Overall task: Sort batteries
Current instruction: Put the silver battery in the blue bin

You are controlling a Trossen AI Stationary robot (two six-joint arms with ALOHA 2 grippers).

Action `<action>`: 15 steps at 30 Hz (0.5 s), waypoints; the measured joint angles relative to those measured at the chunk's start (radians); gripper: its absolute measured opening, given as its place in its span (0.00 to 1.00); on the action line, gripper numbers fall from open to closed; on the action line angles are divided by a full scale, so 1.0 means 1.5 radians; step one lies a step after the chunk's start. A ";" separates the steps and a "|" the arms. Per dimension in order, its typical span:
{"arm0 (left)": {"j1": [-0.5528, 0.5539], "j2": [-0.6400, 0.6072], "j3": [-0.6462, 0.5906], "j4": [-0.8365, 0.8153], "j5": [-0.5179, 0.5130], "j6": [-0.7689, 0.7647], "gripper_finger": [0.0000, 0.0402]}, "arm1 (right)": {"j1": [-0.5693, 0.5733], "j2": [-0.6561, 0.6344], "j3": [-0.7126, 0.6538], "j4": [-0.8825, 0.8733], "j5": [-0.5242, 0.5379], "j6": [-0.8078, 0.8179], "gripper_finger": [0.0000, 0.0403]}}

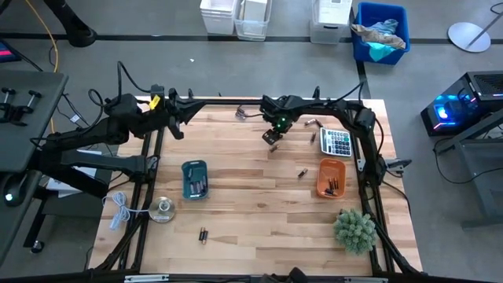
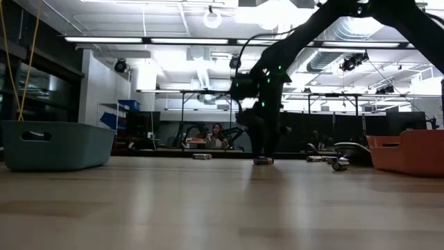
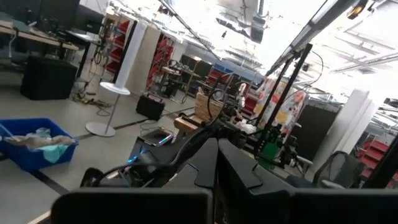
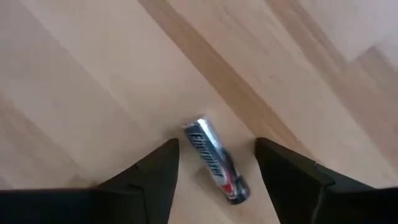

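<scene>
Pale wooden planks (image 4: pixel 81 81) lie under a silver battery (image 4: pixel 216 158) that we see between our right gripper (image 4: pixel 214 163) fingers, jaws wide and not touching it; its dark label is blurred but reads Energizer. Our blue tray (image 1: pixel 194 179) and orange tray (image 1: pixel 331 178) each hold several batteries, with loose batteries (image 1: pixel 302 172) between them. Our left gripper (image 1: pixel 174 119) waits at the table's far left edge; its jaws are shut
</scene>
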 joint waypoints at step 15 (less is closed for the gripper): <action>0.000 0.001 0.000 0.038 -0.013 -0.013 0.00 | 0.097 -0.051 0.038 0.173 -0.095 0.070 0.08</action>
